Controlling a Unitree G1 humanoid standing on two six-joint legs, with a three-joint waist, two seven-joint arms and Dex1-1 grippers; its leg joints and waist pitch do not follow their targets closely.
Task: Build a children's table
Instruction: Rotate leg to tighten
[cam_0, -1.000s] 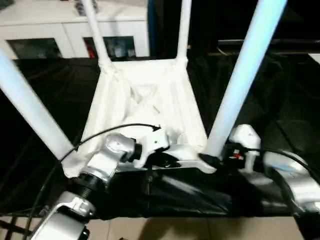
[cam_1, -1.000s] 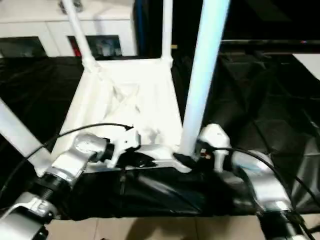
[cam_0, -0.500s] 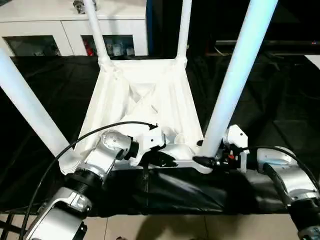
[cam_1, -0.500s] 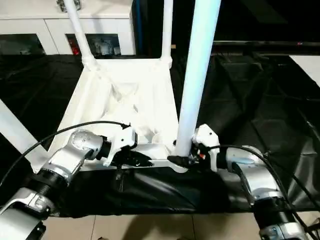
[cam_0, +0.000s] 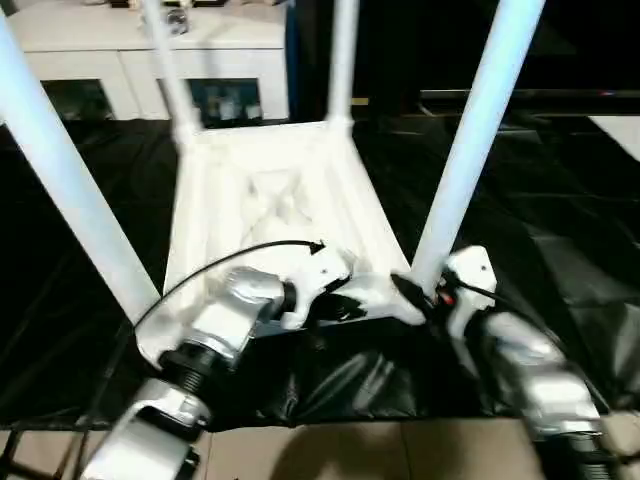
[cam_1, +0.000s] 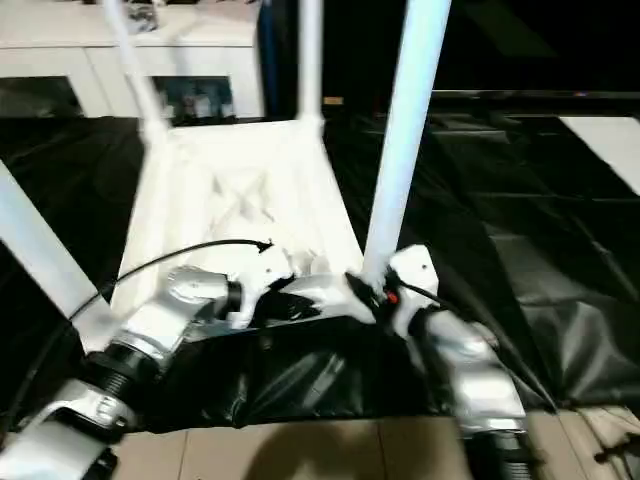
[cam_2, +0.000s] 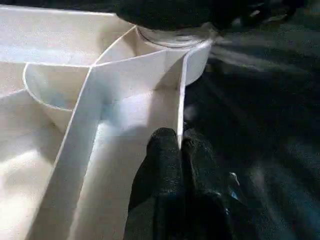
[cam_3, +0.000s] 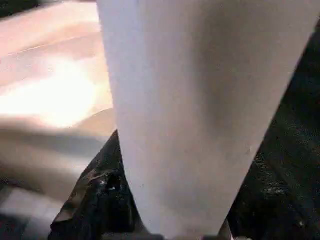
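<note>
Surroundings: behind, a white cabinet (cam_0: 150, 60) is standing beyond the black cloth (cam_0: 560, 230).
Table: the upturned tabletop (cam_0: 275, 215) is lying on the cloth, four legs rising.
Left gripper (cam_2: 181, 150): pinching the tabletop's near rim.
Right gripper (cam_0: 408, 290): clasping the near right leg (cam_0: 470, 150) at its base.

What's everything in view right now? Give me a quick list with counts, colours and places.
tabletop: one, white, upside down on the black cloth, ribbed underside up.
legs: four, white, standing up from the tabletop's corners.
black cloth: one, covering the work surface.
cabinet: one, white, glass doors, behind the work surface.
floor: light tiles, at the near edge.
left hand: black fingers pinching the tabletop's near rim.
right hand: at the base of the near right leg.
</note>
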